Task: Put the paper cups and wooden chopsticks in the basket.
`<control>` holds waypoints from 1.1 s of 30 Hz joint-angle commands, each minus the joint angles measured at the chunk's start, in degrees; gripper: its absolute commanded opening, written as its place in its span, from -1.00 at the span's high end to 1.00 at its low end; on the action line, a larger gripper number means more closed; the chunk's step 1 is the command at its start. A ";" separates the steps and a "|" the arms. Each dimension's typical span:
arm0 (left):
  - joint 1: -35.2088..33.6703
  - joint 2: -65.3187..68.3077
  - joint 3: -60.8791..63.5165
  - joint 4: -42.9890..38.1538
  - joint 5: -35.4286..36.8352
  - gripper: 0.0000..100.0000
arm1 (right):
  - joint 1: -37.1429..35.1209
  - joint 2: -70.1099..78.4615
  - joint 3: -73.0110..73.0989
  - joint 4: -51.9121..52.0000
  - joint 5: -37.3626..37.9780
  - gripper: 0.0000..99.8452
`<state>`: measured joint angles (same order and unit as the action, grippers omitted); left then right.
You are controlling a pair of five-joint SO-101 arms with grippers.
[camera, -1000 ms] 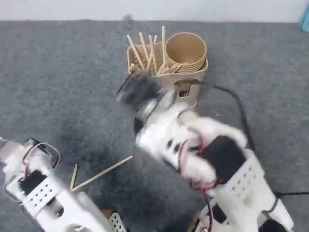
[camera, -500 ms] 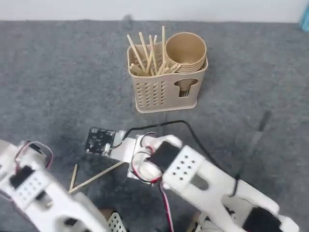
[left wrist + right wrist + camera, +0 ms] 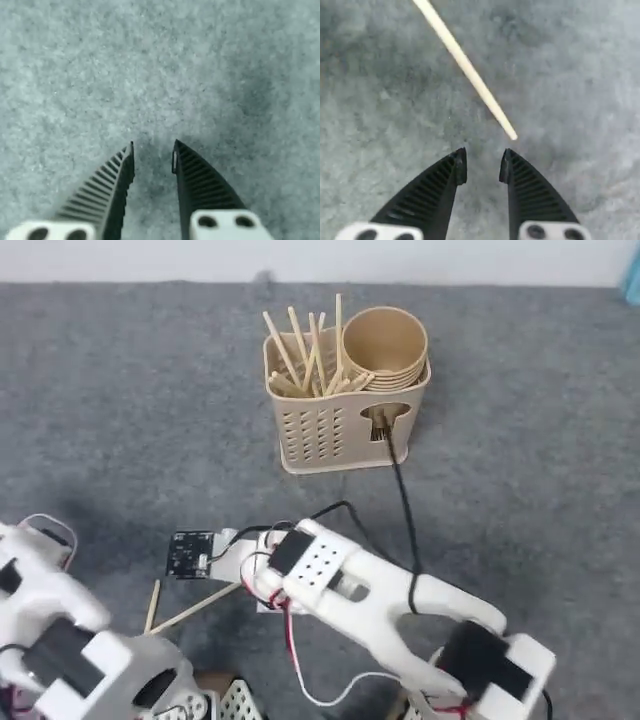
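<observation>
Moved: my right arm (image 3: 360, 590), from beige slotted plastic basket (image 3: 340, 430) down to grey desk (image 3: 120, 390). Right tool (image 3: 482, 165): parted, empty, just short of loose pale wooden chopstick (image 3: 465, 65). Left tool (image 3: 152, 156): parted, empty. Basket holds stacked brown paper cups (image 3: 385, 340), several chopsticks (image 3: 300, 345). Remaining: two chopsticks (image 3: 205, 600) on desk.

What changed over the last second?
The right arm swung back from the basket to the near side. Its end effector, open and empty, now sits at the tip of a loose chopstick on the carpet. The left arm shifted slightly. Basket, cups and both loose chopsticks stayed put.
</observation>
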<state>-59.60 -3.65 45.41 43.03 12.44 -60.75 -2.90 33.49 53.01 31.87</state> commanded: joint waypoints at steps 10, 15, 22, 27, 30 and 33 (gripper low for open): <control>-0.09 0.09 -2.42 0.18 0.00 0.76 | -0.48 11.74 -13.89 -1.27 0.70 0.77; -0.09 0.26 -2.42 0.18 0.00 0.76 | -0.48 15.25 -16.26 -0.84 0.70 0.85; 0.00 0.35 -2.51 0.09 0.00 0.76 | 0.75 12.18 -16.44 3.47 0.35 0.99; 1.05 0.44 -2.42 0.09 0.00 0.76 | 3.03 6.11 -16.18 11.65 0.62 0.98; 1.05 0.44 -2.42 0.09 0.00 0.76 | 4.88 2.07 -16.18 18.68 0.70 0.98; 1.05 0.44 -2.42 0.09 0.00 0.76 | 8.31 -2.68 -15.38 25.45 0.97 0.98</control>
<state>-59.16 -2.95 45.32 43.03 12.44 -56.09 1.58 19.96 72.35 31.87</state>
